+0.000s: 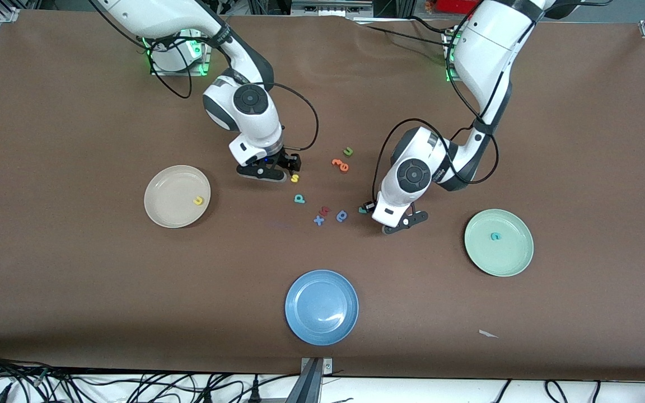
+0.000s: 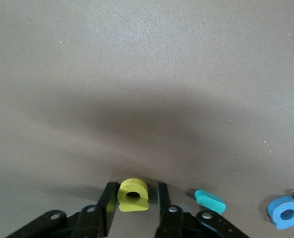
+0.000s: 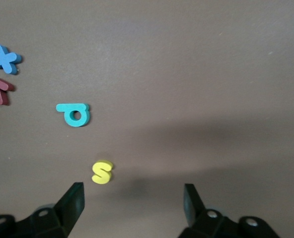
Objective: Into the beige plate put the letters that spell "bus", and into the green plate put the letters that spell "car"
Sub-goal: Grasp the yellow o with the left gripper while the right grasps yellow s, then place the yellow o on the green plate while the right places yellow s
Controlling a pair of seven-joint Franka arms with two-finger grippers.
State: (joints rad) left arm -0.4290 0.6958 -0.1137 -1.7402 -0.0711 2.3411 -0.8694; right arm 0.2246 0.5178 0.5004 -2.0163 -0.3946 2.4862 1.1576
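My left gripper (image 2: 135, 191) is low over the table with a yellow "a" (image 2: 132, 195) between its fingers. One finger touches the letter and a small gap shows at the other. In the front view that hand (image 1: 398, 223) hides the "a". The teal "r" (image 1: 363, 210) lies just beside it. My right gripper (image 3: 133, 191) stands open, with the yellow "s" (image 3: 102, 172) just ahead of its jaws and the teal "b" (image 3: 73, 114) a little past it. The beige plate (image 1: 166, 184) holds a yellow "u" (image 1: 198, 200). The green plate (image 1: 510, 257) holds a teal "c" (image 1: 495, 236).
A darker blue round-bowled letter (image 1: 342, 216), a red letter (image 1: 325, 210) and a blue "x" (image 1: 318, 220) lie between the two hands. Orange letters (image 1: 340, 164) and a green "u" (image 1: 348, 151) sit farther from the camera. A blue plate (image 1: 321, 330) lies nearest it.
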